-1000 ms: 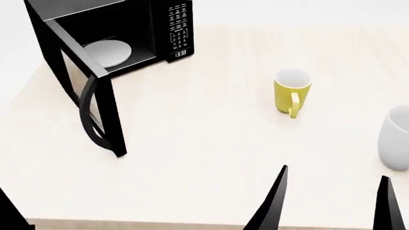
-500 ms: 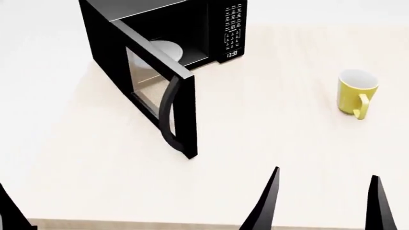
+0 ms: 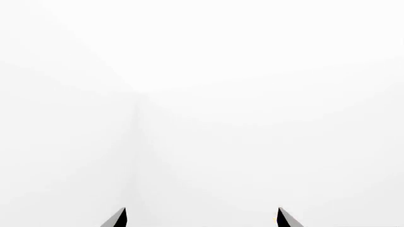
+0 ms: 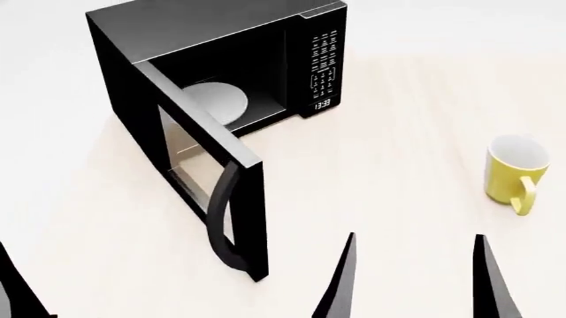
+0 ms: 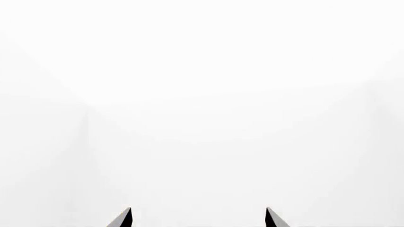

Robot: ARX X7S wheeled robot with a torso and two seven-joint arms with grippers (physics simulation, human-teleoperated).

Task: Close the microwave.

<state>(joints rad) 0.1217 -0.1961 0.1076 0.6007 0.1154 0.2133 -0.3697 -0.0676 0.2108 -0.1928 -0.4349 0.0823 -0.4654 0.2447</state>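
The black microwave [image 4: 203, 40] stands at the back left of the table in the head view. Its door [image 4: 199, 179] is swung wide open toward me, with the curved handle [image 4: 219, 218] at its free edge. The round white turntable plate [image 4: 215, 101] shows inside, and the keypad and clock [image 4: 323, 66] are on the right. My right gripper [image 4: 415, 242] is open and empty at the bottom edge, right of the door. Only one left finger [image 4: 13, 288] shows at the bottom left corner. Both wrist views show spread fingertips against plain white, the left gripper [image 3: 202, 213] and the right gripper [image 5: 198, 213].
A yellow mug [image 4: 517, 172] stands on the light wooden table [image 4: 380, 172] at the right, handle toward me. The table's left edge runs close to the microwave's left side.
The view has shifted: the microwave now sits lower and closer in the picture, and the yellow mug has moved down and right. The door's angle looks unchanged. The right fingers have drifted slightly left.
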